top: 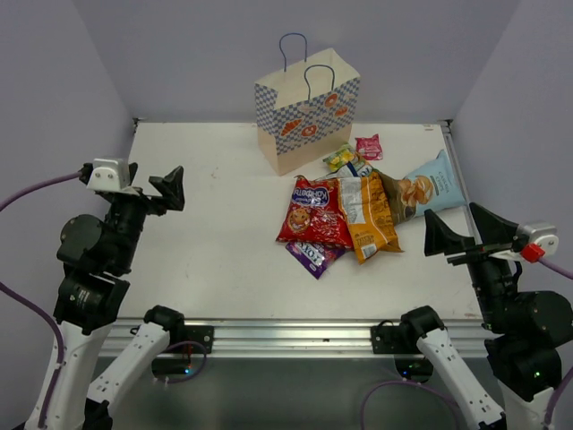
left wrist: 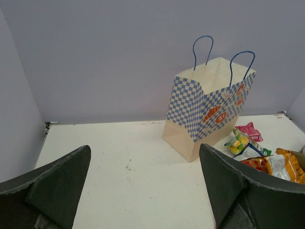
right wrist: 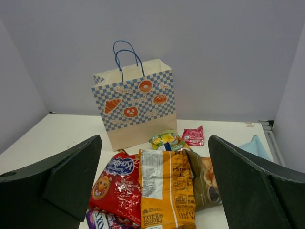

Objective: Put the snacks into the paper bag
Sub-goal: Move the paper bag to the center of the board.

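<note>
The paper bag (top: 304, 116) stands upright at the back of the table, checkered blue and white with blue handles; it also shows in the left wrist view (left wrist: 209, 107) and the right wrist view (right wrist: 136, 102). The snacks lie in a pile in front of it: red cookie bag (top: 313, 215), orange chip bag (top: 369, 217), light-blue bag (top: 430, 186), purple pack (top: 313, 255), pink pack (top: 369, 146), yellow-green pack (top: 340, 158). My left gripper (top: 166, 193) is open and empty at the left. My right gripper (top: 466, 231) is open and empty, right of the pile.
The white table (top: 206, 251) has a metal rail along its near edge and grey walls on three sides. The light-blue bag lies close to the table's right edge.
</note>
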`<state>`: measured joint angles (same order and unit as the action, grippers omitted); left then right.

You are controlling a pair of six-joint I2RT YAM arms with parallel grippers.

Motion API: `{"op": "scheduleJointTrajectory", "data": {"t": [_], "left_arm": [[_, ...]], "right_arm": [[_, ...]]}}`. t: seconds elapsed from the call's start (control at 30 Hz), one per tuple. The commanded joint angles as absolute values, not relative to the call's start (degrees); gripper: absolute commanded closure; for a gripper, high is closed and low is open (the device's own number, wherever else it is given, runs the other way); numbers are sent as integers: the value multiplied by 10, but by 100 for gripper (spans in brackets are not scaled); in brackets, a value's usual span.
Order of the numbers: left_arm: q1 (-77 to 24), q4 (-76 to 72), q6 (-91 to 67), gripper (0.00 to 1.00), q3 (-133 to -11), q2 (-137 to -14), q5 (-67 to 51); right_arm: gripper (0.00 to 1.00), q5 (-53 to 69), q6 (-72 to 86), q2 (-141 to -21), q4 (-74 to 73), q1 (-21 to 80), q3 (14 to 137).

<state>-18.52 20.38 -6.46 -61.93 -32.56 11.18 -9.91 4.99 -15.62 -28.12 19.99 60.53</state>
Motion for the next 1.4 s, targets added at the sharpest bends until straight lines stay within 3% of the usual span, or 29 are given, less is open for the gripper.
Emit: {"op": "scheduleJointTrajectory", "data": {"t": [0.0,0.37,0.73,1.03,1.23,1.37], "left_arm": [[-187,203,-75,0,-649,-352,84],[-187,208,-76,0,-664,-417,50],[-187,180,-102,0,-601,-400,55],[-187,185,-120,0,-568,-393,20],[-187,192,-107,0,-561,-388,47],[-187,192,-102,0,-561,-386,56]], "right_arm": [[2,-88,55,-155,-251,202,602],[2,-133,144,-264,-285,203,632],[1,-42,235,-563,-293,203,784],[1,89,201,-791,-129,204,870],[1,86,133,-898,-22,222,910],[12,64,97,-947,39,231,934]]}}
